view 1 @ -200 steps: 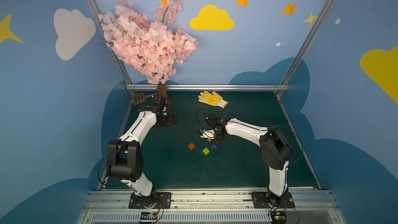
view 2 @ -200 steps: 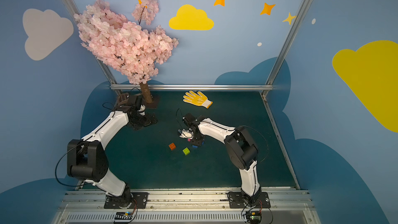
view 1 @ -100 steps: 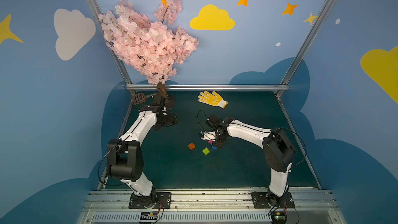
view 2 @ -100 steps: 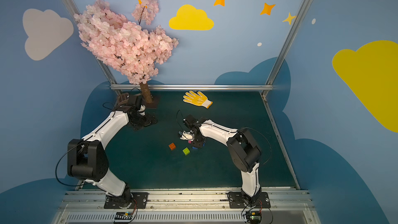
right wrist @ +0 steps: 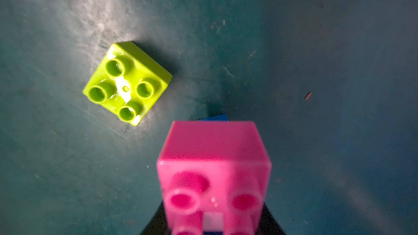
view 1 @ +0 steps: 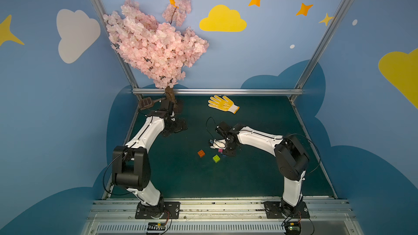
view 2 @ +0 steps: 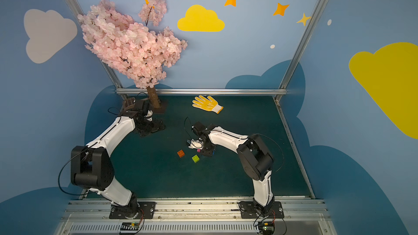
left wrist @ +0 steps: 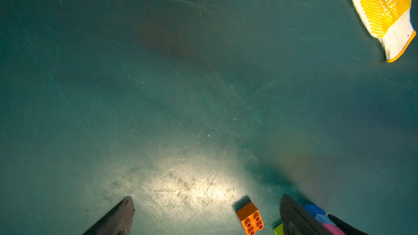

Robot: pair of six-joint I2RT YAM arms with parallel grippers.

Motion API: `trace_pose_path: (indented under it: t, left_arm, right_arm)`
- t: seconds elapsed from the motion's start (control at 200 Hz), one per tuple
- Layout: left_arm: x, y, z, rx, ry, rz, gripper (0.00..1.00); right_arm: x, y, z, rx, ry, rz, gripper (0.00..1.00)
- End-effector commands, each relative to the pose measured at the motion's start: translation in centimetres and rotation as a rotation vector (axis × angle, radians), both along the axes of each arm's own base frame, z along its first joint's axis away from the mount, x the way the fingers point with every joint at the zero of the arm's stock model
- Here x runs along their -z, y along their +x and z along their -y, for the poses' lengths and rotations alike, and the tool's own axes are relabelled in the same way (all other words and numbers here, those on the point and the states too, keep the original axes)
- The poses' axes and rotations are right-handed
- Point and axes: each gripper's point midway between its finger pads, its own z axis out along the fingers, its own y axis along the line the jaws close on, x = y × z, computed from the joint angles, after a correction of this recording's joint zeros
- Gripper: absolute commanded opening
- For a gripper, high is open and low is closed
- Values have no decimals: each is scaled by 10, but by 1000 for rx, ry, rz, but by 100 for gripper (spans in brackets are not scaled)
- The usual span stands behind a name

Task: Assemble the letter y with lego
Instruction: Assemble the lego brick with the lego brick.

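Surface of dark green (view 1: 260, 172) carries a pink blossom tree (view 1: 153, 46) at its far left corner and a yellow glove (view 1: 222, 103) near the far rail. Close to the tree, the left hand (left wrist: 208, 217) stands spread wide and holds nothing. At mid-surface the right hand (view 1: 224, 151) is clamped on a pink brick (right wrist: 214, 154), with a blue brick (right wrist: 214, 117) showing under it. Just beside them the lime green brick (right wrist: 126, 82) and the orange brick (left wrist: 250, 218) lie loose.

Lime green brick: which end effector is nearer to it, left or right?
Right. The right end effector, gripping a pink brick, is just beside the lime green brick; the left end effector stands open far back, near the tree trunk.
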Motion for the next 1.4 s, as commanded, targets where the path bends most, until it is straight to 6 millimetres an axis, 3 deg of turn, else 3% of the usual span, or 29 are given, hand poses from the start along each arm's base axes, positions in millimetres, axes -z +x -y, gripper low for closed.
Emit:
trace_pose_path:
  t: [0.0,0.245,0.496,0.676,1.031,1.397]
  left_arm:
    - [5,-2,-1,-8,-11,-22,100]
    - [7,-2,0,-6,-16,-26,100]
    - [7,-2,0,-7,-16,-27,100]
    - [6,-2,0,-7,-16,-25,100]
    - [7,-2,1,-3,-22,-27,100]
    - [2,-1,5,36,-35,17,100]
  right_arm:
    - [8,-6,-2,-24,-30,-26,0]
    - [20,3,0,-5,-102,-28,0]
    - [16,-11,-2,9,-132,-162,0]
    - [15,-5,2,36,-133,-124,0]
    - [32,7,9,34,-122,-30,0]
    - [47,-11,-1,80,-39,-164,0]
